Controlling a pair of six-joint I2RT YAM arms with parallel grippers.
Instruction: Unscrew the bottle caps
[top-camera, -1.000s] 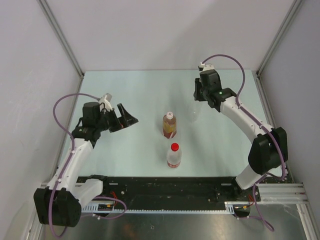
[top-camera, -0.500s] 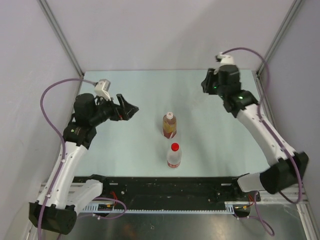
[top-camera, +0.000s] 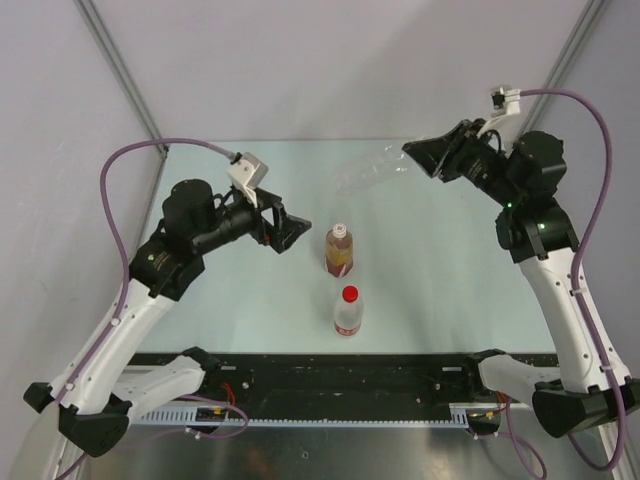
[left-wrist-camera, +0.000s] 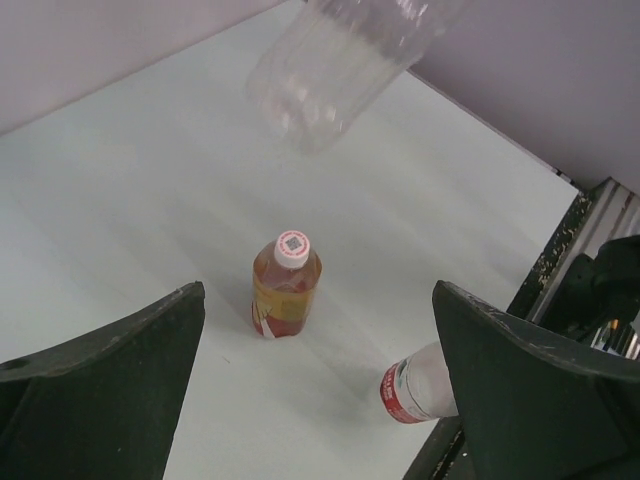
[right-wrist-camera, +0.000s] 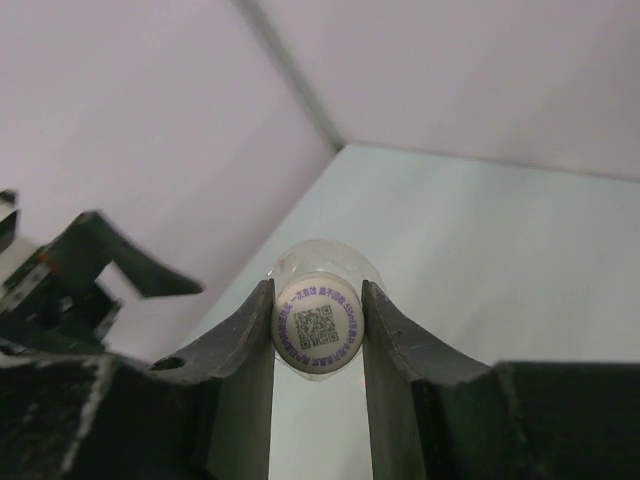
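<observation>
My right gripper (right-wrist-camera: 318, 325) is shut on the white cap (right-wrist-camera: 316, 325) of the clear plain bottle (top-camera: 372, 170) and holds it lying sideways in the air, base toward the left arm. The bottle's body also shows in the left wrist view (left-wrist-camera: 335, 65). The amber bottle (top-camera: 339, 251) with its pale cap (left-wrist-camera: 292, 246) stands upright at mid table. The red-and-white labelled bottle (top-camera: 347, 313) with its red cap (top-camera: 349, 293) stands nearer the front. My left gripper (top-camera: 290, 229) is open and empty, raised left of the amber bottle.
The black rail (top-camera: 340, 375) with both arm bases runs along the near edge. Pale walls with metal posts (top-camera: 125, 75) close in the left, back and right sides of the table (top-camera: 240, 290).
My right gripper has lifted the clear bottle off the table and swung it up, tipping it sideways. My left arm has risen and moved right toward the amber bottle.
</observation>
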